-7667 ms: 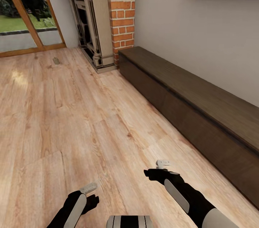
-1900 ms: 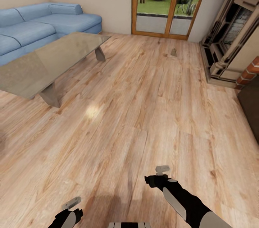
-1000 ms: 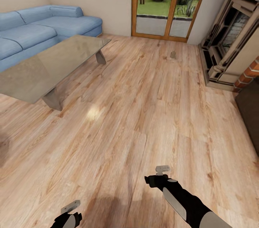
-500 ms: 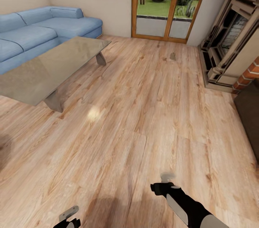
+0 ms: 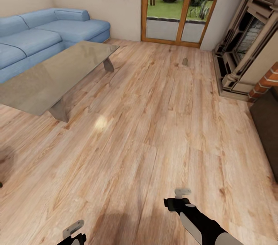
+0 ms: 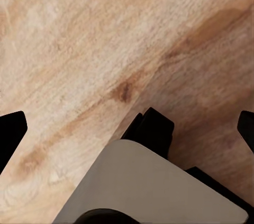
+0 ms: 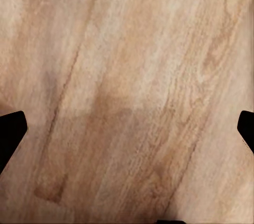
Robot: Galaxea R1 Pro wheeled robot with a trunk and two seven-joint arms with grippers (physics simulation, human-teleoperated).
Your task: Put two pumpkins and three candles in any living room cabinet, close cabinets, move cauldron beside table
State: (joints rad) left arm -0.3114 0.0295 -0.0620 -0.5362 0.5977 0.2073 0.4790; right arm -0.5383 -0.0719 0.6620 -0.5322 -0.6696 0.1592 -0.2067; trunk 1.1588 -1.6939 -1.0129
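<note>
Candle (image 5: 185, 61), as I read it: one small tan stub stands far off on the bare floor (image 5: 154, 129), before the glass door (image 5: 181, 3) and left of the fireplace (image 5: 247, 51). It is too small for me to be sure. If it is a candle, I judge it light and stiff, a waxy short cylinder that could tip or roll if nudged, so I would close the pads across its round sides low on the body.

Nearer and to the left is the table (image 5: 46, 79), its glass top on slanted grey legs, with the blue sofa (image 5: 42, 36) just behind it. At the right edge I see a dark end of the cabinet (image 5: 268, 129), below the brick column (image 5: 266, 82).

My right gripper (image 5: 181, 191) hangs over the near floor, and the right wrist view puts its fingertips (image 7: 11, 128) far apart, so it is spread and empty. My left gripper (image 5: 73, 228) sits low at the near left, likewise spread in the left wrist view over plain boards.
</note>
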